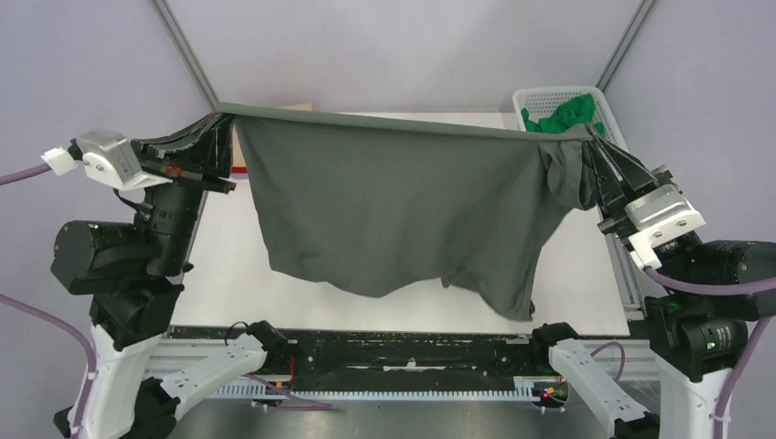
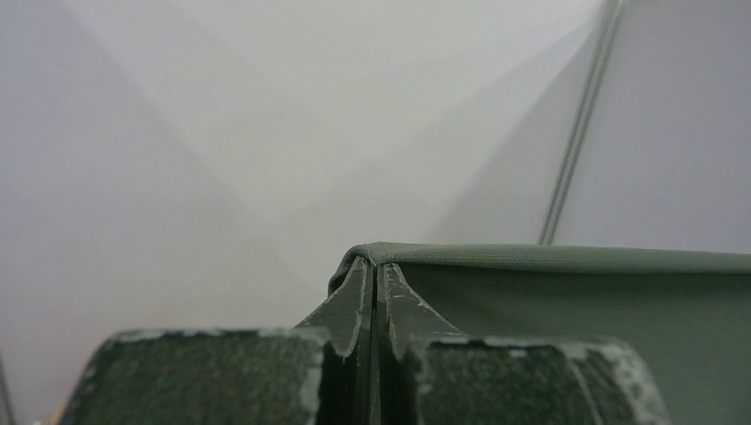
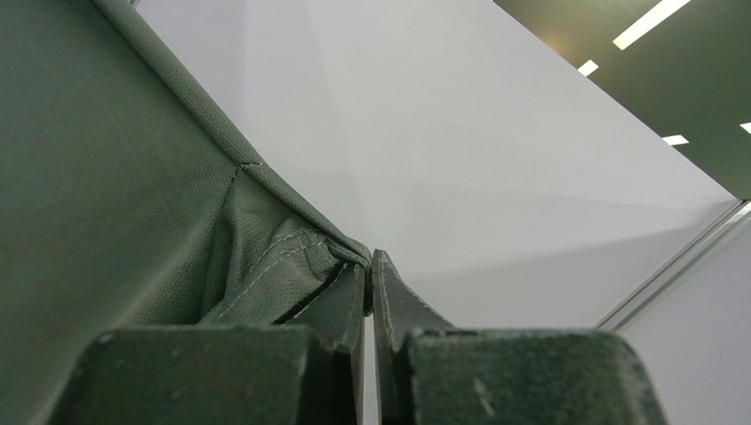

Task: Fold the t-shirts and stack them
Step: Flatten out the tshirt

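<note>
Between left claw (image 1: 220, 119) and right claw (image 1: 590, 139): grey t-shirt (image 1: 393, 201)

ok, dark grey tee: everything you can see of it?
Dark grey t-shirt, matte fine-knit cloth, spread in the air. Top edge taut between left gripper and right gripper, both shut on its corners. A stitched sleeve bunches by the right one. Body hangs creased, lower edge uneven, over the table; contact unclear.

I'm looking down from above and behind the rig, peering close along the left gripper (image 2: 375, 297) and right gripper (image 3: 369, 283), both tilting up at the walls (image 2: 177, 133), all three sharing the top edge of the dark grey t-shirt (image 1: 393, 210)
</note>
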Robot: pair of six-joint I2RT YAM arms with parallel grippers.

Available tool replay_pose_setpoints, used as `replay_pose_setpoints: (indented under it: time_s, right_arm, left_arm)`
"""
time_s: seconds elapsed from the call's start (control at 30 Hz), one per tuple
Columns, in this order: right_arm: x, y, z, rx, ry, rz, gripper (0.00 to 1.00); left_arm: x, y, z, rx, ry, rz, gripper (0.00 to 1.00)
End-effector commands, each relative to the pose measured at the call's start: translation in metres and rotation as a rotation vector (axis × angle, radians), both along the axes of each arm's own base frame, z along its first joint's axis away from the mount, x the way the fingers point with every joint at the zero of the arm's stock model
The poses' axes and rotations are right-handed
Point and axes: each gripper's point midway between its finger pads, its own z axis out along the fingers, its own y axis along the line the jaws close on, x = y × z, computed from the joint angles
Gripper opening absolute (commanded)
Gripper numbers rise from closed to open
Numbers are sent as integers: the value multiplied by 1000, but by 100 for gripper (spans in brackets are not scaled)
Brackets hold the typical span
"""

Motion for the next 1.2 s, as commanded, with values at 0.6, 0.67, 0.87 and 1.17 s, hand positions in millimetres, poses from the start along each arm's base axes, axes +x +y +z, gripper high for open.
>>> replay_pose_setpoints:
  time_s: [0.6,0.67,0.87,1.17]
  right_arm:
    - [370,24,-369,62,963,-342,41]
    - [391,26,-394,51,1029,-372,81]
    - [384,28,-399,115,1061,-367,98]
    - [292,74,-450,307,1370,-74,98]
  left_arm:
    - [368,-22,-402,342,1121,740,62]
    - [374,-21,-413,327,1156,749,98]
    - [367,-27,-417,290,1155,671,100]
    - [319,-62,-454,215,1299,389,100]
